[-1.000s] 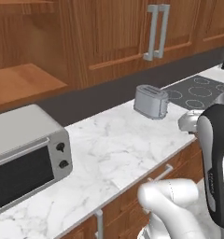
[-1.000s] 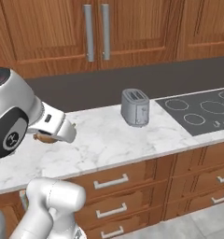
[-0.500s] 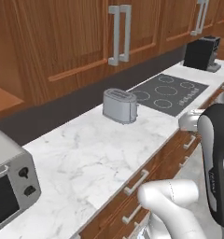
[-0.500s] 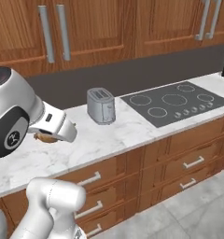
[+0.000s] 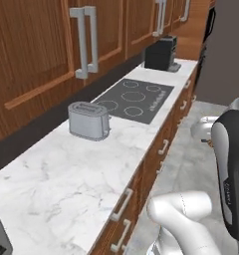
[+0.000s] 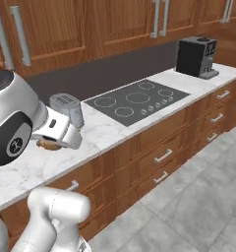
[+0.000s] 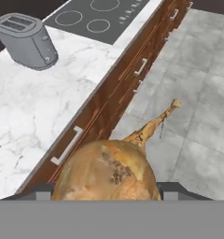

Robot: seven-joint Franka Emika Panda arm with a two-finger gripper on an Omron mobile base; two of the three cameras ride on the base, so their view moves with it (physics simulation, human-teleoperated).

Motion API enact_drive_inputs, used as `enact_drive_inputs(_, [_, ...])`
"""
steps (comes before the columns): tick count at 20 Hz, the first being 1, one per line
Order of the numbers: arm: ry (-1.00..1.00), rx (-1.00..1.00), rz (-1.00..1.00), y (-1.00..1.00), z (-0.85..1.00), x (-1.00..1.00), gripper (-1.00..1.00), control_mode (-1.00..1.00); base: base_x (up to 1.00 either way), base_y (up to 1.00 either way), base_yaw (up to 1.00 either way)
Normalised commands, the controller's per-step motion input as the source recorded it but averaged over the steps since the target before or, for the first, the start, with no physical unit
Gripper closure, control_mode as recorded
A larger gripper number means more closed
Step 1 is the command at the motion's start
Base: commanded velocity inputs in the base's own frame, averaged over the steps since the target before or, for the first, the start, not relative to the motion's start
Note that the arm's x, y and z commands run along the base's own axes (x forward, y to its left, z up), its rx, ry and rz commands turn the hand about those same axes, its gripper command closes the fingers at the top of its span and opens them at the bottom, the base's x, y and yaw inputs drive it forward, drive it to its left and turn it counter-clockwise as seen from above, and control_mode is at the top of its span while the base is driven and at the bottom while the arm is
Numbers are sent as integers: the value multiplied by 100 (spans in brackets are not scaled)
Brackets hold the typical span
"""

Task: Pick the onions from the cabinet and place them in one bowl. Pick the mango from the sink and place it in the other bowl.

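Carrying the tan onion [image 7: 107, 170] pinched between the gripper's [image 7: 104, 189] half-closed fingers; a jolt while driving might shake it loose.

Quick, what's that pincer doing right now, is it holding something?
Pincer: closed on the tan-yellow onion, whose thin stem sticks out over the floor beside the counter.

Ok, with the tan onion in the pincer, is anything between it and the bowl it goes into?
I can't tell: neither bowl is in sight. The pincer holds the tan onion out past the counter edge, above the grey floor. The toaster and the cooktop sit off to the side on the marble counter, apart from the onion.
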Motion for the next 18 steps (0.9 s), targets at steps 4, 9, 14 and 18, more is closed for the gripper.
enact_drive_inputs(4, [0, 0, 0, 0, 0, 0, 100, 100, 0, 0, -50])
enact_drive_inputs(9, [0, 0, 0, 0, 0, 0, 100, 100, 0, -3, -48])
enact_drive_inputs(14, [0, 0, 0, 0, 0, 0, 100, 100, 0, 0, -49])
enact_drive_inputs(18, [0, 0, 0, 0, 0, 0, 100, 100, 0, 0, -49])
